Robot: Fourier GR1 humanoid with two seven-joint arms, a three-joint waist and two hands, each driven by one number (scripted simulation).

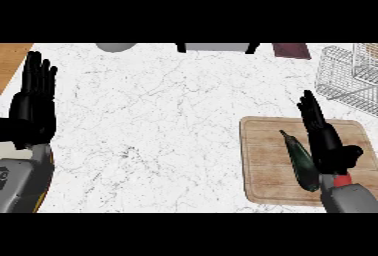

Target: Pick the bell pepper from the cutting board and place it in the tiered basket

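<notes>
The step in hand is judged to be the approach to the grasp: the red bell pepper (301, 162) is not yet held. It lies on the pale wooden cutting board (266, 150) at the right of the white marble counter (162, 115), mostly hidden behind the right hand's wrist. For the grasp to be done well, the right hand (325, 137) is best brought over the middle of the pepper, with fingers on one side and thumb on the other, so that the rounded body is gripped around its sides. The lift should be made straight up before any travel toward the white wire tiered basket (347, 75), which stands beyond the board at the upper right.

The right hand is seen with fingers straight and spread, nothing enclosed; it lies over the pepper. Whether they touch cannot be told.

The left hand (33, 100) is held flat and released at the left edge, fingers up, at rest, well apart from the board.
</notes>
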